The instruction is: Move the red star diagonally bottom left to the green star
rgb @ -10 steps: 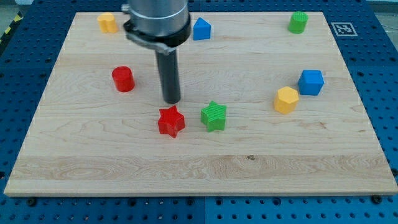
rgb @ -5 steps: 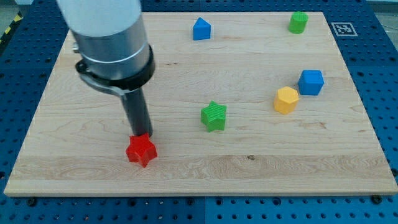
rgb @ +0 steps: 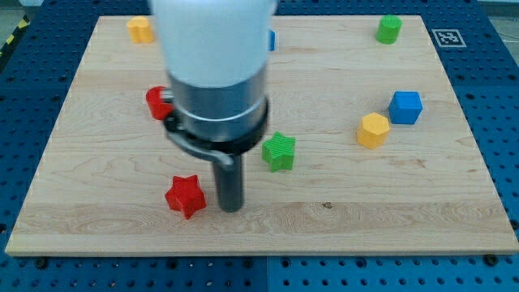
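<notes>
The red star lies near the view's bottom left on the wooden board. The green star sits up and to the right of it, near the board's middle. My tip rests on the board just right of the red star, with a small gap between them, and below-left of the green star. The arm's body hides the board above the tip.
A red cylinder shows partly behind the arm at the left. A yellow block is at the top left, a blue block mostly hidden at the top, a green cylinder at the top right. A blue cube and a yellow hexagonal block sit at the right.
The red star was pushed down and left from beside the green star. My tip then moved from above the red star to its right side; the star stayed put in the last half second.
</notes>
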